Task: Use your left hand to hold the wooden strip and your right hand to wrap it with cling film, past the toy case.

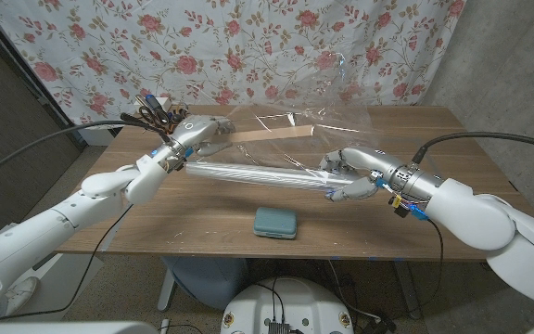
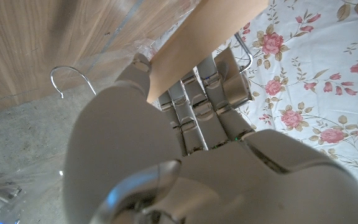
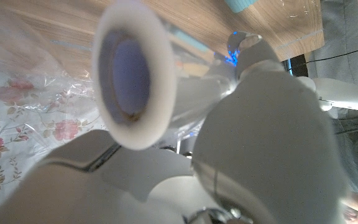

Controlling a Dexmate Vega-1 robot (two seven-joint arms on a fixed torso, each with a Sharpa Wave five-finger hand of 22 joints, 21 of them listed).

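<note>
Wooden strip (image 1: 269, 139), a flat pale plank of light timber, held above the brown wooden table (image 1: 489, 186) behind the toy case, running from the left hand toward the table's middle. The left hand (image 1: 196, 135) grasps one end of the strip; in the left wrist view the fingers (image 2: 201, 93) are clenched around the pale board (image 2: 197, 46). The right hand (image 1: 349, 173) grips a long roll of clear cling film (image 1: 258, 173) by its end; the right wrist view looks along the roll's white cardboard core (image 3: 132, 74), with the fingers closed about it. The roll lies between the toy case and the strip, spanning from one hand toward the other. A loose sheet of transparent film (image 1: 327, 116) billows up behind the strip, apparently drawn off the roll and draped over the far part of the board. The small teal rectangular toy case (image 1: 275, 223) lies closed on the table, on the robot's side of the roll and apart from it. Judged progress: strip secured, film unrolled and partly laid over the strip; tight turns around the board are not visible, so most of the wrapping appears to remain. A floral curtain (image 1: 202, 46) hangs behind the table.
</note>
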